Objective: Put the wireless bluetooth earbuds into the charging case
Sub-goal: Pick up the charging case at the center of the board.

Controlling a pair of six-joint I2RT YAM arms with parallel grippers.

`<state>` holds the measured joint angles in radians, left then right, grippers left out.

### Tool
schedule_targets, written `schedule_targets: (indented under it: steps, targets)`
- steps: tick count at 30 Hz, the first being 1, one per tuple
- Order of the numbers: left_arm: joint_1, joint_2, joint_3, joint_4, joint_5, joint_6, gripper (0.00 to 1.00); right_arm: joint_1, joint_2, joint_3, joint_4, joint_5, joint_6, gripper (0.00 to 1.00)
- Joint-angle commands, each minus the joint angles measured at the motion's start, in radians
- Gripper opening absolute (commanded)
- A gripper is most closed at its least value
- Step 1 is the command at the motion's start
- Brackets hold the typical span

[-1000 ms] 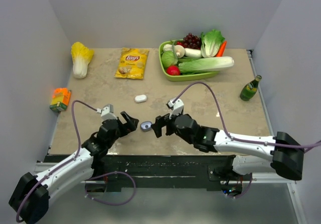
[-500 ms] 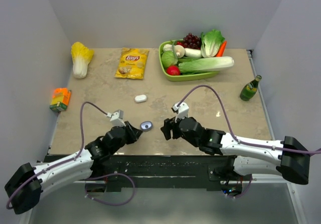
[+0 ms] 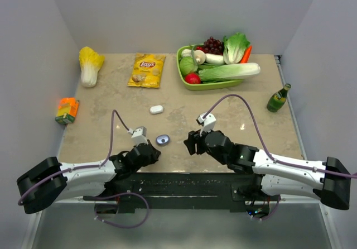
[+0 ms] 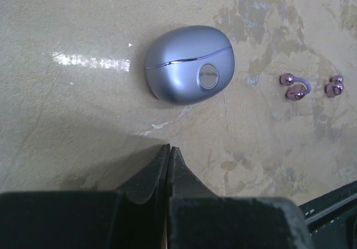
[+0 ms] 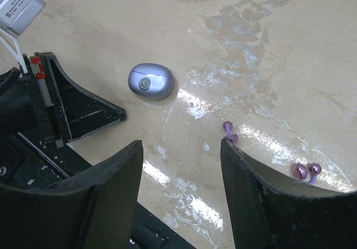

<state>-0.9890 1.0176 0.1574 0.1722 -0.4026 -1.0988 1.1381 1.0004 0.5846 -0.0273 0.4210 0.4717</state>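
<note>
The lilac charging case (image 3: pixel 162 140) lies shut on the table, its lid seam and round button showing in the left wrist view (image 4: pixel 189 65). Two lilac-purple earbuds (image 4: pixel 294 86) (image 4: pixel 334 86) lie loose on the table right of it. My left gripper (image 4: pixel 169 148) is shut and empty, just short of the case on its near side. My right gripper (image 5: pixel 181 144) is open with nothing between its fingers. One earbud (image 5: pixel 229 132) lines up with its right fingertip in the right wrist view but lies well below it, the other earbud (image 5: pixel 305 171) lies farther right. In the top view my right gripper (image 3: pixel 189 143) is right of the case.
A white shut case (image 3: pixel 156 109) lies farther back. A green tray (image 3: pixel 215 85) of vegetables, a chips bag (image 3: pixel 147 70), a cabbage (image 3: pixel 89 65), an orange carton (image 3: pixel 67 109) and a green bottle (image 3: pixel 278 98) ring the table. The black near edge (image 3: pixel 184 179) runs under both arms.
Both grippers drew back from flanking the case. The left one shut and retreated toward the near edge. The right one shifted right and narrowed somewhat. The case stayed put.
</note>
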Motion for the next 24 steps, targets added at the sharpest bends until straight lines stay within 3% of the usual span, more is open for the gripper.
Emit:
schedule_targets:
  steps: [1, 13, 24]
  targets:
    - [0.003, 0.067, 0.057, 0.047, -0.061, 0.010, 0.00, 0.000, -0.042, 0.000, -0.028, 0.038, 0.001, 0.61]
    - [0.130, 0.131, 0.091, 0.009, -0.018, 0.059, 0.00, 0.002, -0.069, -0.019, -0.045, 0.056, 0.002, 0.67]
    - [0.136, 0.160, 0.096, 0.085, 0.005, 0.109, 0.02, 0.000, -0.056, -0.031, -0.039, 0.064, 0.008, 0.69]
